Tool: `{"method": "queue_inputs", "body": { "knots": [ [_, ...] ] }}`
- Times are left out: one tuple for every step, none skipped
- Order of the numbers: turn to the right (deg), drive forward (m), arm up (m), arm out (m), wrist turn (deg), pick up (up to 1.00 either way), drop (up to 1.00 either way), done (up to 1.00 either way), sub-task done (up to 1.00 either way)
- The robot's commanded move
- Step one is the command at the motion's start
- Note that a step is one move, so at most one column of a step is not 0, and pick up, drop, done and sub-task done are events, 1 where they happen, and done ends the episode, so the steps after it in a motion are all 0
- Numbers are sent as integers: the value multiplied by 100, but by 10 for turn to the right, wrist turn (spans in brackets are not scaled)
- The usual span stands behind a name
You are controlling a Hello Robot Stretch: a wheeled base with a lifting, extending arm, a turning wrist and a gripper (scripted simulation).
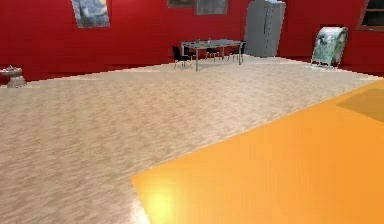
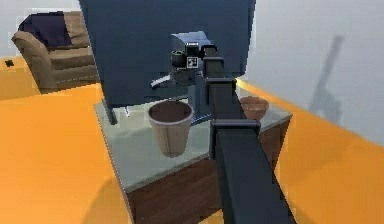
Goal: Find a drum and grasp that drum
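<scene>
found, i think — the brown tapered drum [image 2: 172,127] stands on the low table [image 2: 125,150], gripper [image 2: 165,80] near it. grasp not yet confirmed — i can't tell the claw's state or whether it holds anything.

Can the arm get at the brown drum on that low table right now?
Probably yes. The gripper appears close by the drum on the table, with nothing seen between them; the dark panel behind leaves little room.
</scene>
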Motion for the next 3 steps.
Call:
{"method": "queue_inputs", "body": {
  "knots": [
    [0,0,-26,0,0,0,0,0,0],
    [0,0,0,0,0,100,0,0,0],
    [0,0,10,0,0,0,0,0,0]
  ]
}}
